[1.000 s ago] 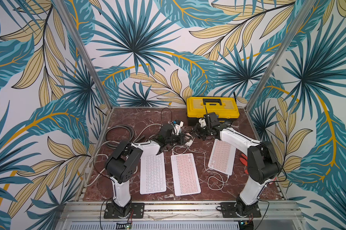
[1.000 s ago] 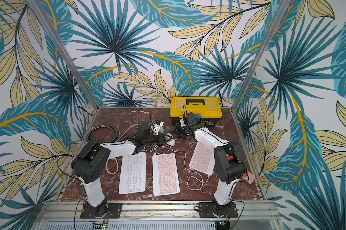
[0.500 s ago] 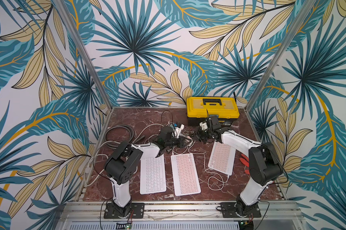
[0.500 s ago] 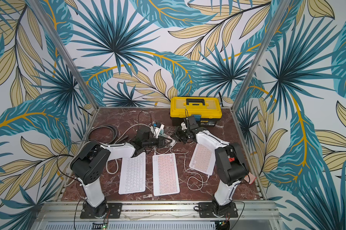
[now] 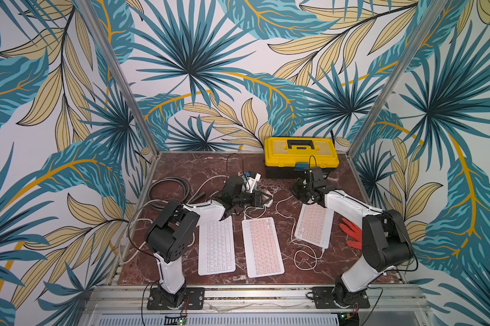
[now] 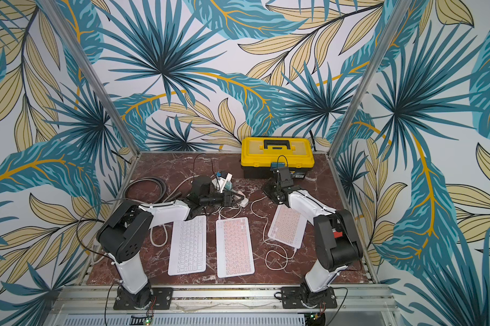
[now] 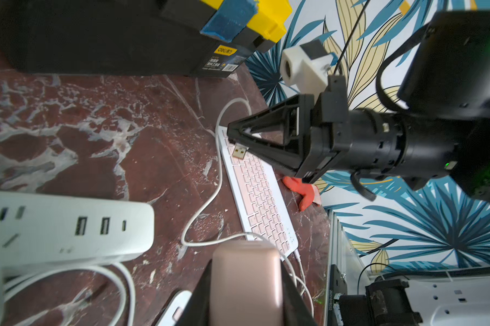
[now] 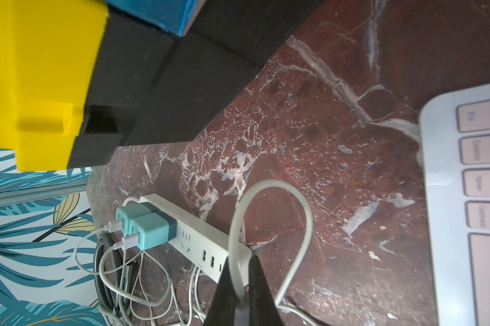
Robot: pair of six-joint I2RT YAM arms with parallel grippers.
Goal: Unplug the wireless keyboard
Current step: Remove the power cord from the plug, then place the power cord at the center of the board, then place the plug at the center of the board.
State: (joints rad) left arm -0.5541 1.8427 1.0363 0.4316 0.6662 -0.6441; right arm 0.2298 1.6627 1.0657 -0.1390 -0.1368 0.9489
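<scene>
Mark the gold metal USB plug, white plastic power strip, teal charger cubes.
gold metal USB plug (image 7: pixel 240 152): left wrist view, metal shell.
white plastic power strip (image 7: pixel 49 225): left wrist view, top face beside the ports.
teal charger cubes (image 8: pixel 150 225): right wrist view, nearer cube's face.

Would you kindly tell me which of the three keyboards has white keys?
The white keyboard beside the left arm; the middle keyboard and the tilted keyboard under the right arm have pink keys.

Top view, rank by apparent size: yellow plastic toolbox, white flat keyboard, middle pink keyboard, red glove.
1. yellow plastic toolbox
2. white flat keyboard and middle pink keyboard, alike: tie
3. red glove
</scene>
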